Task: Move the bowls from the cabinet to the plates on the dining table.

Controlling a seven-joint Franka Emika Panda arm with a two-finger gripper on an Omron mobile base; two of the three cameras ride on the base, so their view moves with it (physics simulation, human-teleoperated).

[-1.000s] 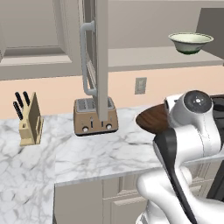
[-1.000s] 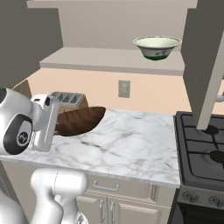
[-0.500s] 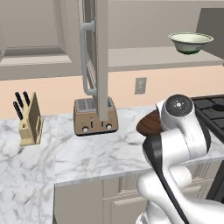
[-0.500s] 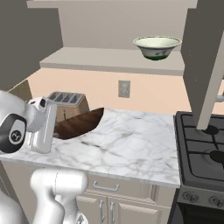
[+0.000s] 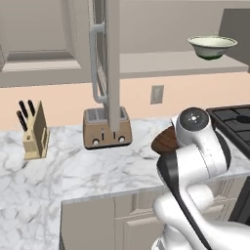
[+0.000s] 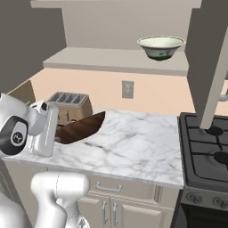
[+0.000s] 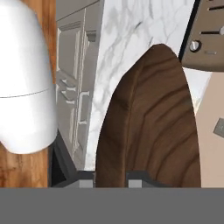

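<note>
My gripper [image 7: 110, 180] is shut on the rim of the dark brown wood-grain bowl [image 7: 153, 122], which is held tilted on edge. The brown bowl [image 6: 82, 127] hangs just above the marble worktop in front of the toaster, and in the left base view the bowl [image 5: 163, 140] is half hidden behind my arm. The pale green-cream bowl [image 6: 160, 46] stands upright on the open cabinet shelf [image 6: 111, 60], up and to the right, and the same bowl [image 5: 212, 46] sits far from the gripper. The plates and the dining table are out of view.
An open cabinet door [image 5: 111, 63] with a long bar handle hangs over the toaster [image 5: 107, 128]. A knife block [image 5: 33, 133] stands at the left of the marble worktop [image 6: 133, 142]. A black stove [image 6: 209, 151] lies to the right, under another open door [image 6: 209, 58].
My hand has carried the brown bowl a little to the left and lower over the worktop. The green-cream bowl has stayed on the shelf.
</note>
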